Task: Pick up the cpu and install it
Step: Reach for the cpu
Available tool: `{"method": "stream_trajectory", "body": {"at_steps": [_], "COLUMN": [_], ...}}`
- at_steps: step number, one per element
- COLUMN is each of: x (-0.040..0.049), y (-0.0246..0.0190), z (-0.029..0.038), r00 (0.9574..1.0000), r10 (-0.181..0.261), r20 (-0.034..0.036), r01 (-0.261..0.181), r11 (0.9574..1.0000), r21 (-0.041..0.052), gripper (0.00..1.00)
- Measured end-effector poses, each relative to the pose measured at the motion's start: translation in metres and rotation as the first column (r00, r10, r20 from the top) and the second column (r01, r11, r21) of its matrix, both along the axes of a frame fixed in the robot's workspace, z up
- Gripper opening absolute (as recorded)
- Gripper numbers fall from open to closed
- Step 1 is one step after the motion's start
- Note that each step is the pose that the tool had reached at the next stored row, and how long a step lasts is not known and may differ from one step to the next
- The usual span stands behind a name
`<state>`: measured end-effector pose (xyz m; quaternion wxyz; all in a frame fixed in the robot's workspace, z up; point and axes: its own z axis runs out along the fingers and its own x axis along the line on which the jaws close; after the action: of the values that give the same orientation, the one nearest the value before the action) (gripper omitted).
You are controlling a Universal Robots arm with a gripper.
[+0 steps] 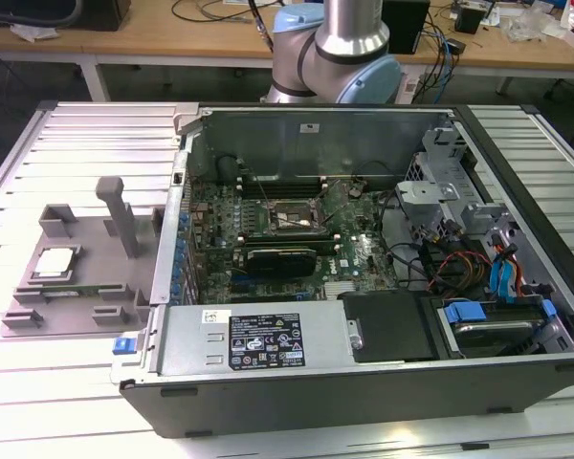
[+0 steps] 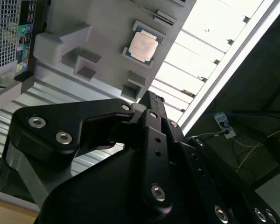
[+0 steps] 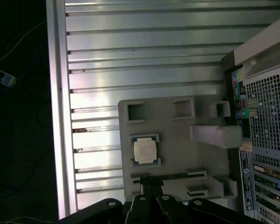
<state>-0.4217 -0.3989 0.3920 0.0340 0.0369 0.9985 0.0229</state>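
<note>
**Step in hand: approach and grasp of the cpu (image 3: 145, 151).** Judged from the layout, the pick has not yet begun.

1. **Location of the part.** The cpu lies flat, metal top up, in a square recess of the grey holder (image 3: 177, 140). The holder rests on the slatted desk (image 1: 67, 134) at the exterior view's left, just beside the open computer case (image 1: 364, 363). The socket (image 1: 292, 218) on the board inside the case appears to hold no chip.

2. **State of the pincer.** In both wrist views the pincer (image 3: 150, 177) hangs above the holder, near the cpu but apart from it. Its fingers are drawn together on nothing.

3. **Recommended practice.**
   - Part the fingers wider than the chip before any descent; drawn together, they would land on the metal top.
   - Centre the pincer over the chip and square it to 2 opposite edges.
   - The chip is thin and sits low in its recess, so the pads probably have to reach almost to the holder's floor to catch the rim.
   - Use light clamping force and lift straight up. A tilted lift is likely to jam the chip against the recess lips.
   - Keep the arm clear of the upright post (image 3: 214, 135) standing on the holder near the cpu.
</note>
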Motion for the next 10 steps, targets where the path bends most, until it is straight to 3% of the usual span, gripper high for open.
{"method": "stream_trajectory", "body": {"at_steps": [10], "x": [-0.0003], "y": [-0.0019], "z": [-0.0208], "r00": [1.0], "r10": [0.0], "r20": [-0.0002], "r01": [0.0], "r11": [1.0], "r21": [-0.0001], "gripper": [0.11]}}
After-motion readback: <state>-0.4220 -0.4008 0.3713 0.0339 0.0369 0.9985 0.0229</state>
